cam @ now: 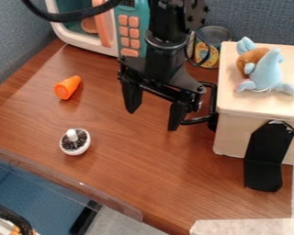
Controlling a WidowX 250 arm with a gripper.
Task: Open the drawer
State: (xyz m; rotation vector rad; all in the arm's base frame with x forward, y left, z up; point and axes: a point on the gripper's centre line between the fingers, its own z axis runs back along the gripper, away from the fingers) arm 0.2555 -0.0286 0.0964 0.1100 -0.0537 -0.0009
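A pale wooden box [232, 133], which appears to be the drawer unit, stands at the right. A black looped handle [197, 121] juts from its left side toward the gripper. Over the table, just left of that handle, my gripper [154, 112] hangs with its two fingers spread and nothing between them. The right finger is close beside the handle; whether they touch I cannot tell. The left side of the box is mostly hidden from this angle, and I see no gap of a pulled-out drawer.
A blue plush toy [265, 71] lies on the box, and a black strap [266, 158] hangs down its front. Behind the arm are a toy microwave [103, 30] and a can [209, 48]. An orange cone [68, 87] and a white round brush [75, 142] lie on the table [149, 170] at left.
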